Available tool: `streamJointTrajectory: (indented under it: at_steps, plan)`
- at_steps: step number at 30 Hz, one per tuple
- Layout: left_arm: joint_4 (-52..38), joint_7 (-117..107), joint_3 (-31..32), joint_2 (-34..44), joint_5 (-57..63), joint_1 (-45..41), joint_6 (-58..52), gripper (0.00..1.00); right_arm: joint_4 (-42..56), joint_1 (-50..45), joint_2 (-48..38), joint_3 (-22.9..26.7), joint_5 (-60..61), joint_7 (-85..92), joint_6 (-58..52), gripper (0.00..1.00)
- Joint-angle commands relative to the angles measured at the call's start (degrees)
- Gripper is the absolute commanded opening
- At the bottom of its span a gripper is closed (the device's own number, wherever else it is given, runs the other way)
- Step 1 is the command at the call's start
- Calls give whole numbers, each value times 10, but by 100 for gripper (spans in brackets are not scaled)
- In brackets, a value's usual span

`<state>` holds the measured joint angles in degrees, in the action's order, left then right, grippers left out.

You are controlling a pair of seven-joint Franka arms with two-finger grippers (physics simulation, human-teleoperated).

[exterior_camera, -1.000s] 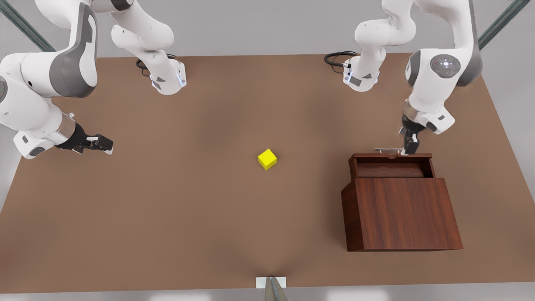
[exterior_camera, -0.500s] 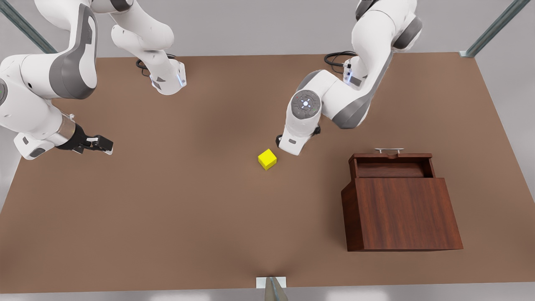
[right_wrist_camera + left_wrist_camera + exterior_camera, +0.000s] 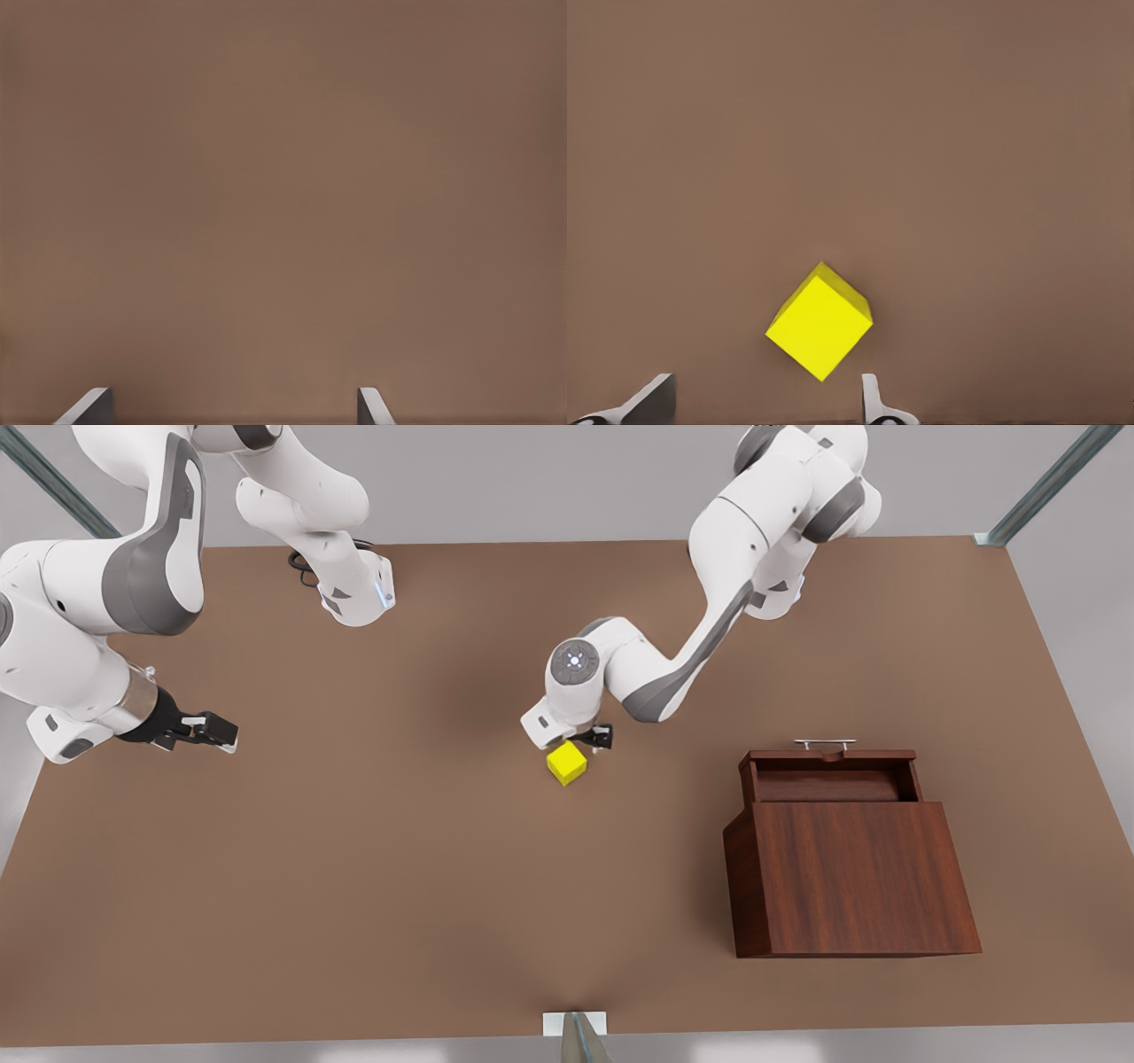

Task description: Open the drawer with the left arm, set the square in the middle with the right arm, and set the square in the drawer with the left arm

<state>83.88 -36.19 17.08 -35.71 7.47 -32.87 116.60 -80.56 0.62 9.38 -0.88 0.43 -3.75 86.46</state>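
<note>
The yellow square (image 3: 567, 763) rests on the brown tabletop near the middle (image 3: 496, 815). My left gripper (image 3: 585, 741) hovers just behind and above it, open; in the left wrist view the square (image 3: 821, 320) lies just ahead of the left gripper (image 3: 764, 409), between the lines of its fingertips (image 3: 656, 400), untouched. The drawer (image 3: 833, 778) stands pulled out of the wooden box (image 3: 850, 877), its silver handle (image 3: 824, 742) free. My right gripper (image 3: 208, 732) waits open over bare table at the front view's left, seen also as the right gripper (image 3: 230, 411).
Both arm bases (image 3: 359, 598) (image 3: 775, 598) stand at the table's far edge with black cables (image 3: 306, 567). A small white tag (image 3: 574, 1023) sits at the near edge. Bare tabletop lies between the square and the box.
The left arm left the drawer handle and swung across toward the front view's left, ending over the square. The drawer stayed open. The square and right arm did not move.
</note>
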Motion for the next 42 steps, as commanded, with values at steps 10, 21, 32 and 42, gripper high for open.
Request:
streamJointTrajectory:
  at_steps: [10,21,32,42]
  plan:
    - [-45,445,-4,-46,42,8,34,100,0,-4,-1,-2,1,-1,0,100]
    - [-46,523,9,-70,21,-4,18,100,0,-4,-1,-3,0,-1,0,100]
    - [-41,539,4,-107,33,-13,39,100,1,-4,-1,-3,1,0,0,100]
    - [-31,509,1,-114,33,-24,55,100,1,-3,-1,-3,1,0,1,100]
